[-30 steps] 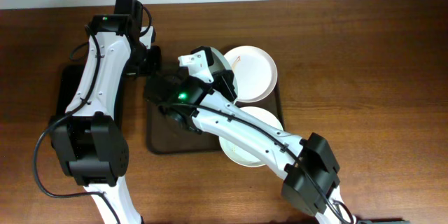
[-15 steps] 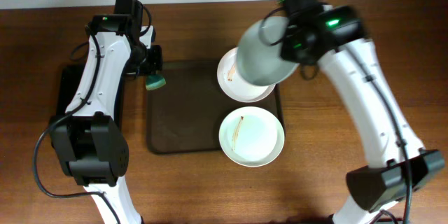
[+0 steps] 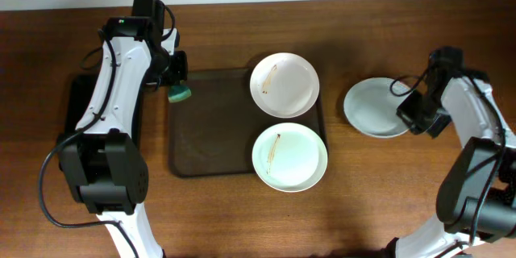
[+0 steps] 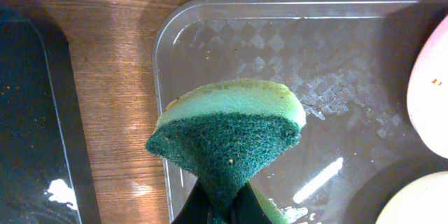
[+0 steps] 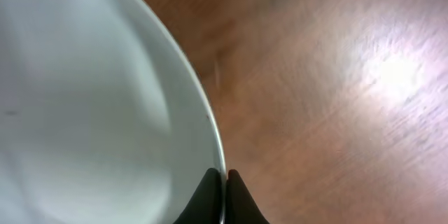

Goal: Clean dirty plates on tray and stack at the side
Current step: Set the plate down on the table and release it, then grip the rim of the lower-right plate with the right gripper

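Now the tray (image 3: 210, 129) carries a streaked plate (image 3: 284, 85) and a second streaked plate (image 3: 289, 157) at its right end. Right of the tray, the right claw (image 5: 224, 178) is clamped on the rim of a third plate (image 3: 372, 107). The left claw (image 4: 217, 206) pinches a green sponge (image 4: 227, 136) over the tray's left edge.

Even bright lighting, white glare patch on the table (image 5: 395, 77) in right wrist view, plate (image 5: 91, 98) softly blurred close up.

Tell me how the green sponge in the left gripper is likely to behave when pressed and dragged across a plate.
Probably soft and squashy: the sponge is pinched into a narrow waist where the left gripper clamps it. Likely light for its size, since it juts out from that small pinch without sagging. Its coarse dark-green face should drag rather than slide.
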Controlling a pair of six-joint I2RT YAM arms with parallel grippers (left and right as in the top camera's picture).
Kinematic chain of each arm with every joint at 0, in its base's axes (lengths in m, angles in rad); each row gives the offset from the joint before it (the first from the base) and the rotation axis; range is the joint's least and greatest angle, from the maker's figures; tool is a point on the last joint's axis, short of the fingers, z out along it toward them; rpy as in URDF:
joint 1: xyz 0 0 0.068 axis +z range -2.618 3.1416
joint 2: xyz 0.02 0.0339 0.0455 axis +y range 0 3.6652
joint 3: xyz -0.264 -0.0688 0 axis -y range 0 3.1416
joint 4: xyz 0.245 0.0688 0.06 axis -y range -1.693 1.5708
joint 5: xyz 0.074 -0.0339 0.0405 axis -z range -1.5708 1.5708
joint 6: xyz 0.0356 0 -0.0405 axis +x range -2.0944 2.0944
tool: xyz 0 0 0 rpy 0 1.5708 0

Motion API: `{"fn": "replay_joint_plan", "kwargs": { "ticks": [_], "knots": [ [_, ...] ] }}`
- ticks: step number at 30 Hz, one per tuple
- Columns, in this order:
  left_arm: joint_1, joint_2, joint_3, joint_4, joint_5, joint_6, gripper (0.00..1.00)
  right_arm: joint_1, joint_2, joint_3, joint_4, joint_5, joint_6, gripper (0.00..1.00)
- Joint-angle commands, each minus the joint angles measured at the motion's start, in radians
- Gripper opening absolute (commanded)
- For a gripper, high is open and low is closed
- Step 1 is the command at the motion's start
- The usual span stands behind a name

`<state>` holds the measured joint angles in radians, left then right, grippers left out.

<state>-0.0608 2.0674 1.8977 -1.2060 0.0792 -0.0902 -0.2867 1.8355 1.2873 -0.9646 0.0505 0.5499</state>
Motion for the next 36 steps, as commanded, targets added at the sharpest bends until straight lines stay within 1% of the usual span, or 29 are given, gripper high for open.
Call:
{"fn": "replay_joint_plan", "kwargs": {
  "ticks": [1, 3, 4, 5, 6, 8, 9, 10, 11, 12, 13, 14, 15, 17, 19, 22, 26, 29, 31, 32, 33, 34, 35, 36],
  "knots": [
    [-0.005, -0.018, 0.014, 0.002, 0.011, 0.016, 0.01, -0.022, -0.01, -0.055, 0.034, 0.006, 0.016, 0.04],
    [-0.005, -0.018, 0.014, 0.002, 0.011, 0.016, 0.01, -0.023, -0.01, -0.055, 0.041, 0.006, 0.016, 0.05],
    [-0.005, -0.018, 0.014, 0.002, 0.011, 0.016, 0.01, -0.023, -0.01, -0.055, 0.038, 0.0, 0.016, 0.26],
    [-0.005, -0.018, 0.014, 0.002, 0.011, 0.016, 0.01, -0.023, -0.01, -0.047, 0.023, -0.026, 0.015, 0.4],
    [-0.005, -0.018, 0.014, 0.003, 0.011, 0.016, 0.01, -0.023, -0.01, -0.016, -0.018, -0.048, 0.004, 0.43],
    [-0.009, -0.018, 0.014, 0.01, 0.011, 0.016, 0.01, -0.01, -0.019, 0.081, -0.119, -0.052, 0.004, 0.45],
    [-0.008, -0.018, 0.014, 0.019, 0.011, 0.016, 0.01, 0.013, -0.042, 0.156, -0.165, -0.084, -0.027, 0.45],
    [-0.009, -0.018, 0.014, 0.024, 0.011, 0.016, 0.01, 0.039, -0.061, 0.19, -0.174, -0.14, -0.052, 0.46],
    [-0.009, -0.018, 0.014, 0.024, 0.011, 0.016, 0.01, 0.088, -0.087, 0.212, -0.173, -0.206, -0.072, 0.47],
    [-0.009, -0.018, 0.014, 0.024, 0.011, 0.016, 0.01, 0.156, -0.1, 0.21, -0.175, -0.24, -0.071, 0.52],
    [-0.01, -0.018, 0.014, 0.024, 0.011, 0.016, 0.01, 0.21, -0.097, 0.194, -0.179, -0.286, -0.071, 0.54],
    [-0.01, -0.018, 0.014, 0.024, 0.011, 0.016, 0.01, 0.254, -0.093, 0.173, -0.177, -0.327, -0.071, 0.54],
    [-0.01, -0.018, 0.014, 0.024, 0.011, 0.016, 0.01, 0.33, -0.09, 0.123, -0.168, -0.347, -0.041, 0.53],
    [-0.01, -0.018, 0.014, 0.024, 0.011, 0.016, 0.01, 0.436, -0.09, 0.047, -0.153, -0.345, 0.018, 0.48],
    [-0.01, -0.018, 0.014, 0.024, 0.011, 0.016, 0.01, 0.5, -0.09, -0.017, -0.146, -0.326, 0.105, 0.44],
    [-0.01, -0.018, 0.014, 0.023, 0.011, 0.016, 0.01, 0.559, -0.09, -0.085, -0.138, -0.322, 0.179, 0.42],
    [-0.01, -0.018, 0.014, 0.024, 0.011, 0.016, 0.01, 0.622, -0.09, -0.153, -0.135, -0.214, 0.272, 0.42],
    [-0.01, -0.018, 0.014, 0.02, 0.011, 0.016, 0.01, 0.628, -0.09, -0.191, -0.108, -0.215, 0.272, 0.42],
    [-0.012, -0.018, 0.014, 0.02, 0.011, 0.016, 0.01, 0.628, -0.088, -0.225, -0.071, -0.223, 0.275, 0.4],
    [-0.014, -0.018, 0.014, 0.02, 0.011, 0.016, 0.01, 0.628, -0.088, -0.238, -0.055, -0.227, 0.275, 0.37],
    [-0.016, -0.018, 0.014, 0.02, 0.011, 0.016, 0.01, 0.628, -0.088, -0.244, -0.047, -0.226, 0.275, 0.31],
    [-0.018, -0.018, 0.014, 0.02, 0.011, 0.016, 0.01, 0.628, -0.088, -0.244, -0.047, -0.226, 0.275, 0.14],
    [-0.018, -0.018, 0.014, 0.02, 0.011, 0.016, 0.01, 0.628, -0.088, -0.244, -0.048, -0.226, 0.274, 0.04],
    [-0.018, -0.018, 0.014, 0.02, 0.011, 0.016, 0.01, 0.628, -0.088, -0.244, -0.046, -0.226, 0.274, 0.04]
  ]
}}
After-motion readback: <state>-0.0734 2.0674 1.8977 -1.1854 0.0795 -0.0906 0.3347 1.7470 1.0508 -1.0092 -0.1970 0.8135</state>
